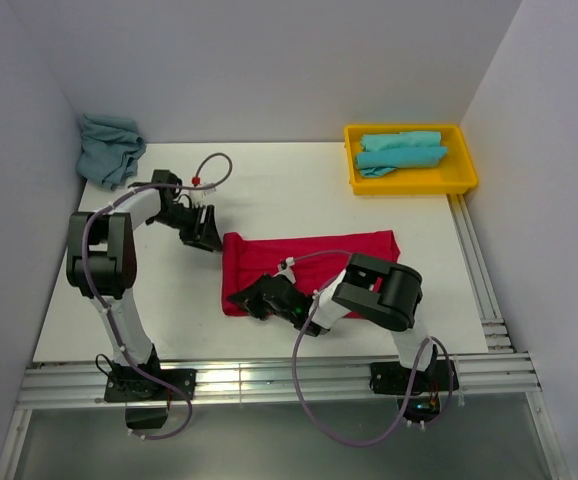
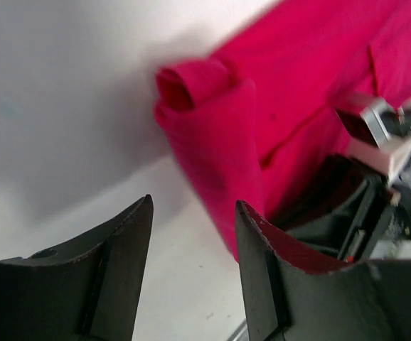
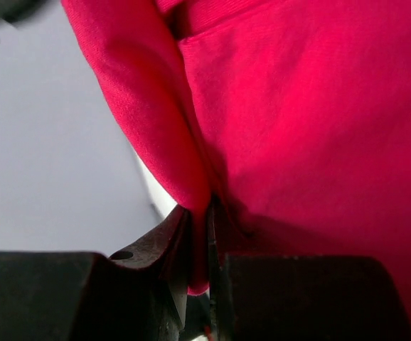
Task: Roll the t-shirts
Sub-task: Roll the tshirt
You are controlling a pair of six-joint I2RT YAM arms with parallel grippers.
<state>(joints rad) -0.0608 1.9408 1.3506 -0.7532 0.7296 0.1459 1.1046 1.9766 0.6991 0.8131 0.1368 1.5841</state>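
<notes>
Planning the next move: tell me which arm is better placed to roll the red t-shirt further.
Right. The right gripper is shut on the red t-shirt at its rolled edge, so it can probably turn it onward. The left gripper stands open beside the roll's far end, holding nothing.

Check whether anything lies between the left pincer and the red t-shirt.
Nothing visible does: only table separates the open left pincer from the rolled edge of the red t-shirt. The right pincer grips its near edge.

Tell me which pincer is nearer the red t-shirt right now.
Right. The right pincer is clamped on the red t-shirt, on its rolled edge at the near corner. The left pincer stands open beside the far corner of that edge, holding nothing.
</notes>
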